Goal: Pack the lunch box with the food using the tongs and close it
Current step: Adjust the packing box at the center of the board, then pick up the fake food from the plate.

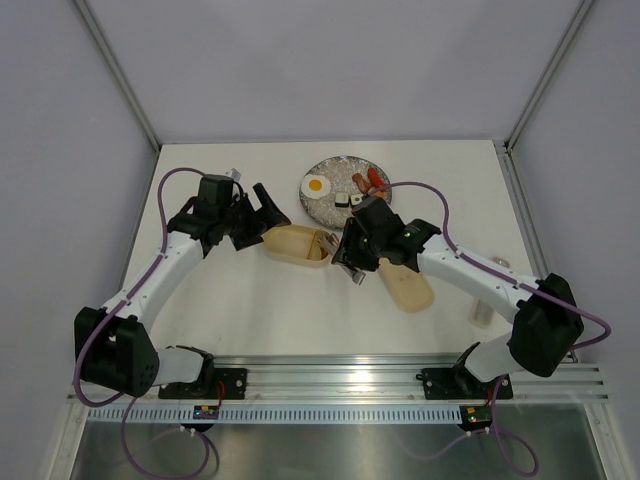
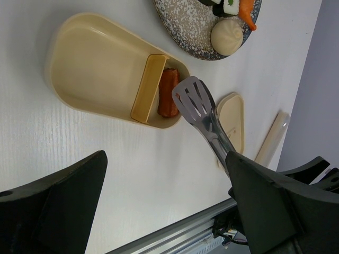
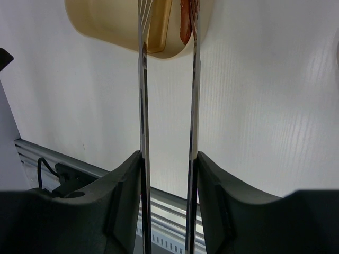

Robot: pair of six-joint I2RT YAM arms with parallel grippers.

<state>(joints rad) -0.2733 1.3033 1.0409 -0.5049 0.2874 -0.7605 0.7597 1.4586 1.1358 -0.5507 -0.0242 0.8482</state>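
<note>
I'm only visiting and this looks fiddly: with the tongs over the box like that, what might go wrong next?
The tongs sit right at the sausage in the small section of the box, so pulling back might drag it out. The left pincer is open, not holding the box, so a nudge could slide it. The lid lies close by the right arm and might get knocked.

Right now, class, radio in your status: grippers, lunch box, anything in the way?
Left gripper open. Right gripper shut on the tongs. Sausage in the lunch box; lid off. Nothing blocking.
</note>
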